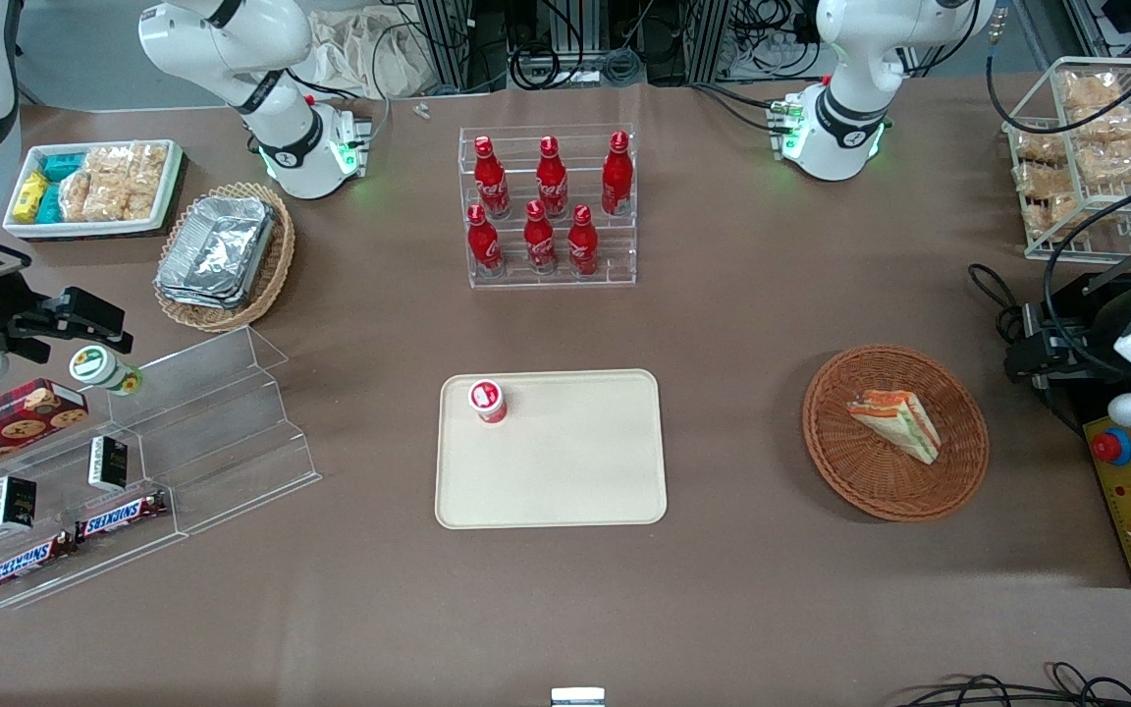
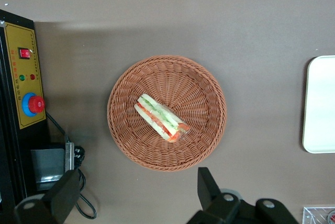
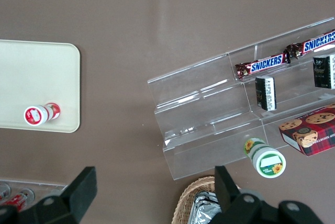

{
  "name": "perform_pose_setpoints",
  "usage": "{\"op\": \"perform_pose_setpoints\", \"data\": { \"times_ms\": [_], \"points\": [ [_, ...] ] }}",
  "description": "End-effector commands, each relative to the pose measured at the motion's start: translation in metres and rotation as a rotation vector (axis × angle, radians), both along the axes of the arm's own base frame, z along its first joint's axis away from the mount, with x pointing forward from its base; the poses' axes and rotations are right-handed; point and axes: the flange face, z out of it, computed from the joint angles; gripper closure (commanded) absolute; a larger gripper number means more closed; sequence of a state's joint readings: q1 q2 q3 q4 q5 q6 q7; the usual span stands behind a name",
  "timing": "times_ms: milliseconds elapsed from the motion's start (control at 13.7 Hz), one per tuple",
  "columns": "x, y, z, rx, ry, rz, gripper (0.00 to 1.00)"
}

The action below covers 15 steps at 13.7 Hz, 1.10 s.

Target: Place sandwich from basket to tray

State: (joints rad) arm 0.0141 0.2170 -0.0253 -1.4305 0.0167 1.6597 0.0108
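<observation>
Reddish-brown wicker basket [image 2: 166,113] holds the wrapped wedge sandwich [image 2: 161,118], which lies on its side near the basket's centre, untouched. The left gripper [image 2: 137,198] hangs above the basket with its fingers spread wide and nothing between them. The beige tray [image 1: 565,471] lies well apart toward the parked arm's end, carrying one small red-and-white cup [image 1: 488,401] near a corner.

Brown table [image 1: 742,324], tray [image 1: 565,481], basket [image 1: 860,471], bottle rack [image 1: 551,275]
</observation>
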Motion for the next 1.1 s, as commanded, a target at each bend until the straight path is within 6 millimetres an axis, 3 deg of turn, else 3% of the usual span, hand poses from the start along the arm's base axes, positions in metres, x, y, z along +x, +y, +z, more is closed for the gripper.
{"op": "perform_pose_setpoints", "data": {
  "times_ms": [0, 732, 1024],
  "points": [
    [0.002, 0.0, 0.004, 0.012, -0.011, 0.01, 0.0],
    [0.003, -0.008, -0.003, 0.017, -0.006, 0.022, 0.0],
    [-0.008, -0.006, -0.011, 0.019, 0.017, 0.026, 0.0]
  ]
}}
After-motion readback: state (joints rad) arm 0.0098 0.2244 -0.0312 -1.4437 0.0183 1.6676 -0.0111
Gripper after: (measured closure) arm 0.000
